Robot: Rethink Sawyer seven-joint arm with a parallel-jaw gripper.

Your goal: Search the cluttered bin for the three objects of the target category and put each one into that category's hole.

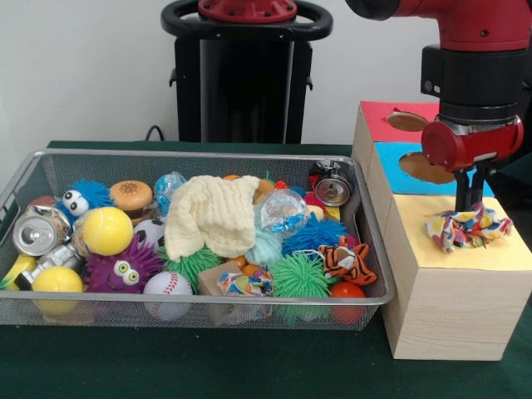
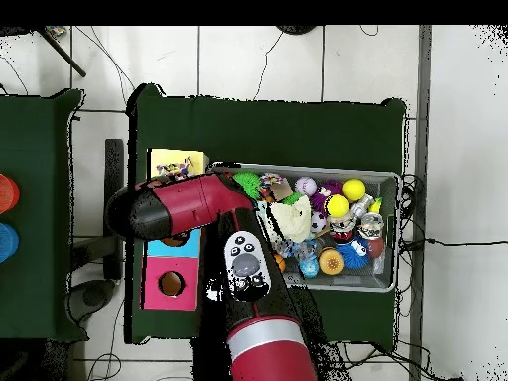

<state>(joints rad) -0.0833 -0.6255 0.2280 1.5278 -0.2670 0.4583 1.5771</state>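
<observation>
The wire mesh bin (image 1: 208, 155) stands on the green table, full of toys; it also shows in the overhead view (image 2: 396, 230). My gripper (image 1: 470, 206) hangs over the yellow top (image 1: 474, 256) of the wooden box to the bin's right. It is shut on a speckled cloth bundle (image 1: 467, 227) that rests on that yellow top. In the overhead view this bundle (image 2: 171, 170) lies on the yellow section, and the arm hides the gripper. A second speckled bundle (image 1: 243, 283) lies at the bin's front middle. A third one does not show.
The box also has a red section with a hole (image 1: 407, 121) and a blue section with a hole (image 1: 426, 169). A cream waffle cloth (image 1: 212, 216), a clear crinkly ball (image 1: 283, 210), cans, balls and spiky toys fill the bin.
</observation>
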